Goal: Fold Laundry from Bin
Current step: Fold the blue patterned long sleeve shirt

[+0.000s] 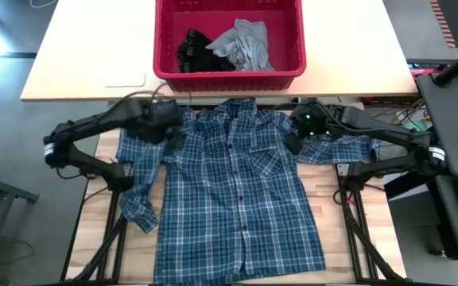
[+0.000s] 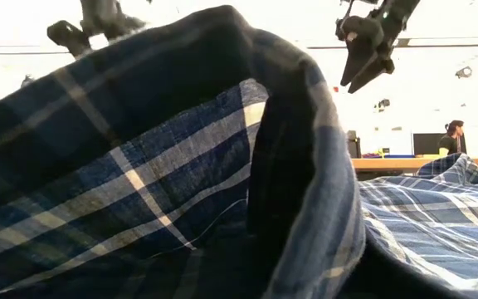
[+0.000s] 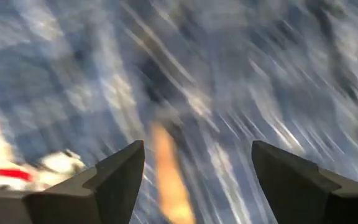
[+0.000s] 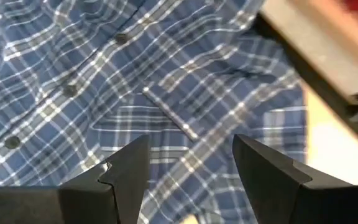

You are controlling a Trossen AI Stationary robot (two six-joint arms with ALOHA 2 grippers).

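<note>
While the plaid shirt (image 1: 237, 191) lies spread face up on the table (image 1: 340, 238) before the red bin (image 1: 229, 75), the left gripper (image 1: 172, 129) hovers open and empty at one shoulder. Opposite, the right gripper (image 1: 293, 143) gapes, holding nothing. Both should pinch only the top layer.

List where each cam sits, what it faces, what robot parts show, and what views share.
High: overhead, straight down; shirt, bin, both arms.
Low: table height, level; shirt fold up close, right gripper above.
Left wrist: over blurred plaid; left gripper open.
Right wrist: over shirt pocket; open gripper.
Shared: all four see the shirt.
</note>
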